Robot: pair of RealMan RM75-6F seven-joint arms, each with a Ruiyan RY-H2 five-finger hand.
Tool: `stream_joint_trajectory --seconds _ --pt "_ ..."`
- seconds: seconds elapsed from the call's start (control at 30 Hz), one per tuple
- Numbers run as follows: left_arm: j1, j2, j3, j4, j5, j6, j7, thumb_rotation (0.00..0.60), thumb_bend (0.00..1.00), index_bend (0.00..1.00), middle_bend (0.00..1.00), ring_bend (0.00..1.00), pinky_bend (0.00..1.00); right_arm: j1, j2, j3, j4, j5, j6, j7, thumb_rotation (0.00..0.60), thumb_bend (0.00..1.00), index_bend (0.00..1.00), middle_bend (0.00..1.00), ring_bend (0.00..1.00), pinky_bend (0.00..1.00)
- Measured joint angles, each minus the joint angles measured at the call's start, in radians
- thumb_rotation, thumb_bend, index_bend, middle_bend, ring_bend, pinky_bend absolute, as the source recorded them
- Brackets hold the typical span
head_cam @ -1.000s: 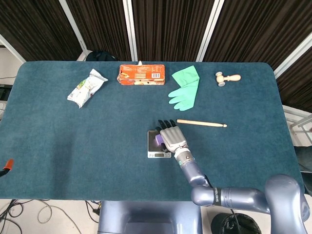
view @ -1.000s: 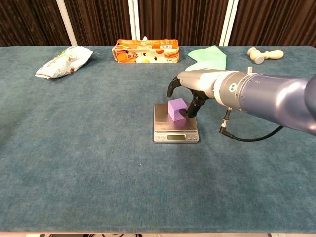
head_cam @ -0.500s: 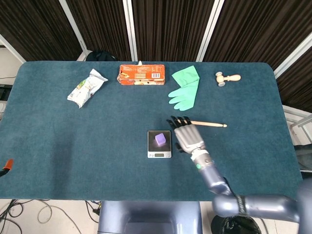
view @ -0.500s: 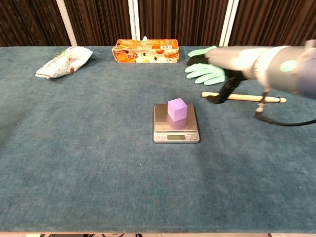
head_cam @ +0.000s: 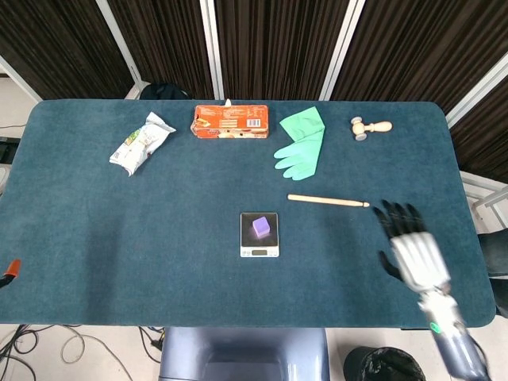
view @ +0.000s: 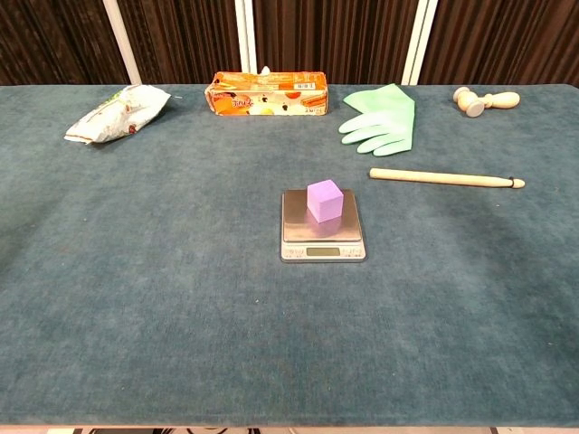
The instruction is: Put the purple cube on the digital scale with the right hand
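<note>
Fingers spread and holding nothing, the right hand hangs over the near right part of the table, well apart from everything on it; the head view alone shows it, and its arm is cut off by the bottom edge of that view. The left hand shows in neither view.

One digital scale sits near the table's middle, and one purple cube rests on its platform, touched by nothing. The display strip on the scale's near edge is too small to read.

Beyond the scale and to the right lies one wooden stick, flat on the cloth, its length running left to right.

Farther back, one green glove lies flat with its fingers pointing toward the near left. Whether it is a single glove or two stacked cannot be told.

Along the far side sit three more single items: one white snack bag at the left, one orange box near the centre, and one small wooden mallet-like tool at the right. The print on the bag and box is too small to make out.

At the near left edge of the head view, one small orange-red object is partly cut off.
</note>
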Motion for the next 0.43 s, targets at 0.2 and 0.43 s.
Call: stream_joint_trajectory --seconds 0.2,0.43 --pt "0.003 0.002 0.000 0.000 0.008 0.010 -0.008 0.600 0.25 0.10 0.00 0.00 0.00 -0.171 0.008 -0.055 0.099 -0.114 0.157 0.065 0.600 0.47 0.00 0.00 0.00 0.00" --pt "0.002 0.001 0.003 0.008 0.019 0.011 -0.016 0.600 0.25 0.10 0.00 0.00 0.00 -0.223 -0.019 -0.056 0.146 -0.140 0.142 0.076 0.600 0.47 0.00 0.00 0.00 0.00"
